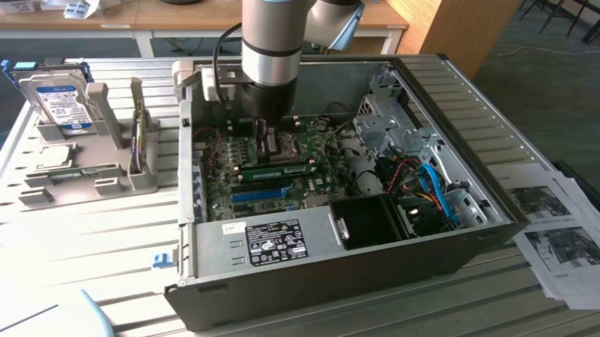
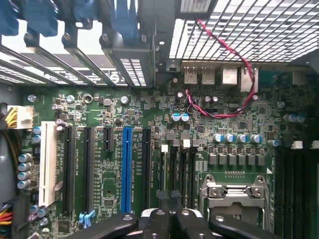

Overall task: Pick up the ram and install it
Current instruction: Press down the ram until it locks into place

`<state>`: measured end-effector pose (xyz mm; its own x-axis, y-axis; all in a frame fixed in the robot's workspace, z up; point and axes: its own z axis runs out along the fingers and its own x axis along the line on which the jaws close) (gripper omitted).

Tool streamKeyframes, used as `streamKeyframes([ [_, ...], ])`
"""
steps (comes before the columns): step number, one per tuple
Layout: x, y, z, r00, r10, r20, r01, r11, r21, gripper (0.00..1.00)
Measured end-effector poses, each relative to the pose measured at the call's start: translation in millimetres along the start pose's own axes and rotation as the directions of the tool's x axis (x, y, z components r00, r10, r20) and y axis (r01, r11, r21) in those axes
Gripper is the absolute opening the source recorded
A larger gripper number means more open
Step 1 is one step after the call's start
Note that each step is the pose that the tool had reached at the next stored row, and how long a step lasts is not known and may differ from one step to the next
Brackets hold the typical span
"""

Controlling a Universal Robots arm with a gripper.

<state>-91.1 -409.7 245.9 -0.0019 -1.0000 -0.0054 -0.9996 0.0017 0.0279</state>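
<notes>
The tool (image 2: 171, 196), shut and empty, hangs over the motherboard (image 2: 149, 149).

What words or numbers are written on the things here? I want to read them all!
None can be read.
White sticker on the computer case: print too small.
Blue label on the hard drive: blurred.
Paper sheets beside the case: text and pictures too small.
White print on the motherboard, along the blue slot: too small.
</notes>
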Motion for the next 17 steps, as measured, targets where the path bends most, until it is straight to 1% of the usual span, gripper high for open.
streamKeyframes([
  [7,-0.1,0.3,-12.0,1.0000,0.000,0.0000,0.000,1.0000,0.0000,0.09],
  [17,-0.1,0.7,-25.2,1.0000,0.000,0.0001,0.000,1.0000,0.0001,0.09],
])
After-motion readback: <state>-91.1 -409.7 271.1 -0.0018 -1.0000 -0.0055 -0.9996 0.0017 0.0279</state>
